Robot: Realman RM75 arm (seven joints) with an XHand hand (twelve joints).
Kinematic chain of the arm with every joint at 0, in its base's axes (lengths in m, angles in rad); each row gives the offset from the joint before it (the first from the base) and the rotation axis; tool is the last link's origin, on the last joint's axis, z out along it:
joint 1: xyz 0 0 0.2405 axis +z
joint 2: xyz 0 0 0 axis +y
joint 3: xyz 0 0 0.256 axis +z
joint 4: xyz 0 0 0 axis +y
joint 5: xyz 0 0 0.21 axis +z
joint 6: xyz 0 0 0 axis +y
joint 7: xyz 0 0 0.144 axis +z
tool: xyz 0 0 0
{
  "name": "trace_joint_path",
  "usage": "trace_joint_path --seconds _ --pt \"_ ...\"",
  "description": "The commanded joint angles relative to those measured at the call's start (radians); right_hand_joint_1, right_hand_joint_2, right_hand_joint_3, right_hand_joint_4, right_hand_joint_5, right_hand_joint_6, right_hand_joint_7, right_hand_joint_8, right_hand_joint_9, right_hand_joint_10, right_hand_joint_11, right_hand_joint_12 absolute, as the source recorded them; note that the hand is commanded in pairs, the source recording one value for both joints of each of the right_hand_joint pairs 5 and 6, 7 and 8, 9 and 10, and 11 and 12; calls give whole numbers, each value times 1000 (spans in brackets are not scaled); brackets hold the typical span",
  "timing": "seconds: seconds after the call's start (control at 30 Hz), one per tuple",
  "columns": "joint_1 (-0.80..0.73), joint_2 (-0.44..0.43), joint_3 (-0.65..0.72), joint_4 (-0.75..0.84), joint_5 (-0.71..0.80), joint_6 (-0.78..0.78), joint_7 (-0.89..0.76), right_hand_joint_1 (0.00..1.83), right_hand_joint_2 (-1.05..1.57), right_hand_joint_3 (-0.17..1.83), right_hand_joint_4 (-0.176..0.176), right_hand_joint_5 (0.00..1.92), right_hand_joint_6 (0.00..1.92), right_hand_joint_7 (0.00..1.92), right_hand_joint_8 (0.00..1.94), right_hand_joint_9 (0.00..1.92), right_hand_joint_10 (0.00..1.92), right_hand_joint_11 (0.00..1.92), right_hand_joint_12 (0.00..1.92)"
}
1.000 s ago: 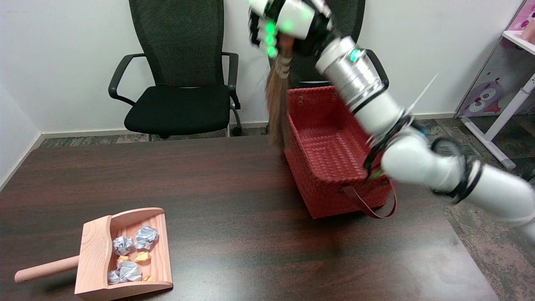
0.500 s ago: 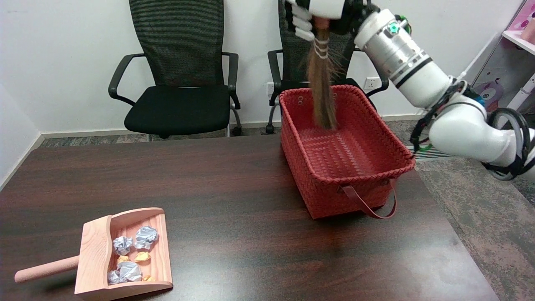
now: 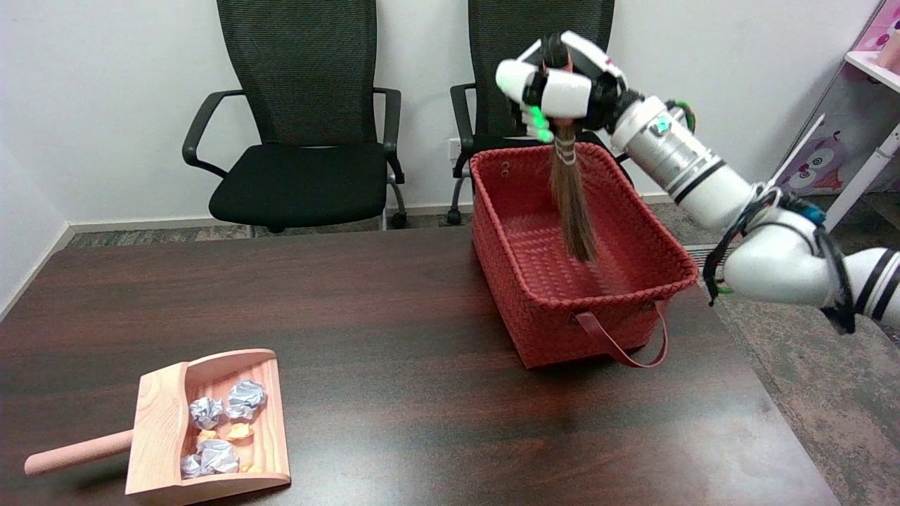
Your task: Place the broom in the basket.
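Note:
My right hand (image 3: 562, 91) grips the top of a small brown straw broom (image 3: 573, 204) and holds it upright above the red woven basket (image 3: 506, 274). The bristles hang down inside the basket; whether their tips touch its floor I cannot tell. The basket stands at the table's far right edge, with a brown strap handle (image 3: 622, 344) hanging on its near wall. Most of the broom's handle is hidden inside the hand.
A wooden dustpan (image 3: 165, 436) with several crumpled paper balls lies at the table's near left. Two black office chairs (image 3: 309, 133) stand behind the table. A white desk leg and a pink shelf are at the far right.
The right hand has carried the broom rightward from beside the basket's left wall to over its middle, then lowered it, so the bristles now hang deeper inside the basket.

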Motion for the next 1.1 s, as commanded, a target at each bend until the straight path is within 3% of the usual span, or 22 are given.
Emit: trace_joint_path --seconds 0.03,0.2,0.67,0.73,0.77,0.8,0.87,0.97,1.1 --pt "-47 -212 -142 440 -372 327 341 915 1330 1686 -2 1920 1920 1920 1920 1920 1920 1920 1920" --pt "-86 -257 -135 495 -439 349 411 915 1323 1688 -2 1920 1920 1920 1920 1920 1920 1920 1920" --pt "-120 -260 -134 475 -455 353 431 884 1209 1833 9 1920 1920 1920 1920 1920 1920 1920 1920" --pt "-120 -260 -133 475 -465 353 431 853 1111 1833 25 1920 1920 1920 1920 1920 1920 1920 1920" --pt "-120 -260 -133 471 -468 353 431 842 1075 1833 121 1920 1920 1920 1920 1920 1920 1920 1920" --pt "-120 -260 -133 469 -470 352 431 826 1016 1826 176 1920 1920 1920 1920 1920 1920 1920 1920" --pt "-119 -260 -132 462 -470 349 431 793 852 1788 176 1910 1910 1910 1910 1920 1920 1920 1920" --pt "-117 -260 -131 458 -470 350 431 780 682 1672 176 1563 1563 1563 1563 1902 1902 1920 1920" --pt "-117 -260 -131 453 -470 352 431 761 612 1475 176 1235 1235 1235 1235 1576 1576 1920 1920"
